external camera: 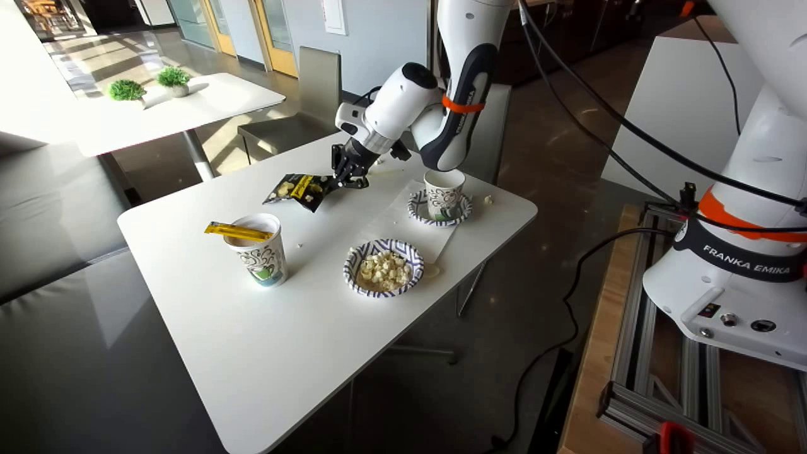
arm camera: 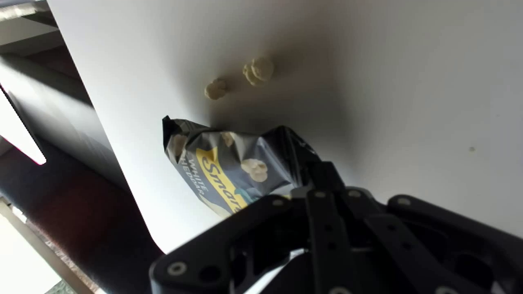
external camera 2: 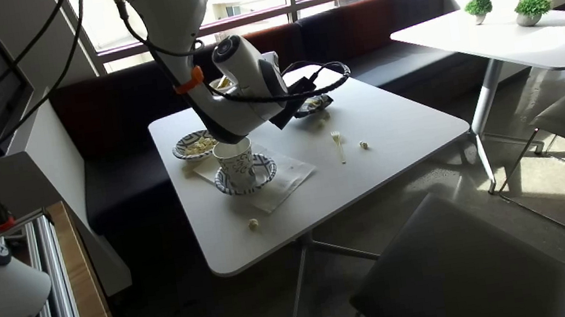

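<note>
Sunlit floor shows beyond my white counter. My jaws are pressed together, pinching one end of a black popcorn bag; it extends to the side away from the arm's base, its long axis seeming to lead off from the grip. I can't tell whether its underside touches the counter. Two popcorn pieces lie near it. Farther out are a cup with a yellow packet across its rim, a popcorn-filled bowl, and another cup set in a second bowl.

A crumpled black, yellow-banded snack bag juts over the white table, one end pinched in the pincer.
</note>
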You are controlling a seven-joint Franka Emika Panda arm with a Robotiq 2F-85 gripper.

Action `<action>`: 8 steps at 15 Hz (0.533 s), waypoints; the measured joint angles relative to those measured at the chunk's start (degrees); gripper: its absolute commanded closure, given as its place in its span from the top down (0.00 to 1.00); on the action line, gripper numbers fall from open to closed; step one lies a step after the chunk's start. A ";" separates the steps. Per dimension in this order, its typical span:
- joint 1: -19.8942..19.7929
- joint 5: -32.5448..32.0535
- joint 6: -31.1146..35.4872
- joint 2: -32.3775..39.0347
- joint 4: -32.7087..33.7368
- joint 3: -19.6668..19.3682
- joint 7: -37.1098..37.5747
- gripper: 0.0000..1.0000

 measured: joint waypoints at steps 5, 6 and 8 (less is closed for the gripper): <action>2.93 7.04 3.02 3.58 1.54 -3.09 -3.26 0.00; 3.47 8.34 3.49 4.24 1.79 -3.50 -3.85 0.00; 4.48 10.67 4.10 5.45 2.39 -4.21 -4.71 0.00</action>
